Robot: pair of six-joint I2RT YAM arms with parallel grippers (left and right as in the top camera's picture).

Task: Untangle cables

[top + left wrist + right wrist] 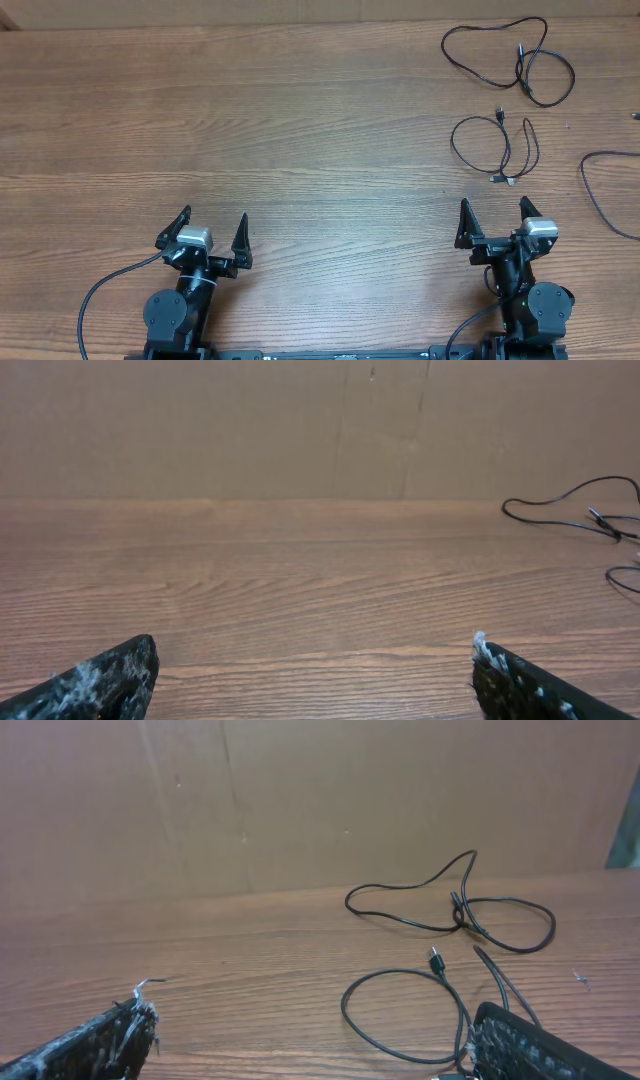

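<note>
Three thin black cables lie apart at the right of the wooden table. One cable (510, 58) lies in a loose loop at the far right; it shows in the right wrist view (450, 905) and the left wrist view (580, 510). A second cable (490, 148) lies looped nearer, just beyond my right gripper (494, 218), and shows in the right wrist view (400, 1010). A third cable (600, 190) runs off the right edge. My right gripper (310, 1020) is open and empty. My left gripper (214, 228) is open and empty at the near left, far from the cables (315, 660).
A brown cardboard wall (300, 800) stands behind the table's far edge. The arms' own thicker black wires (100, 290) trail near the front edge beside the arm bases.
</note>
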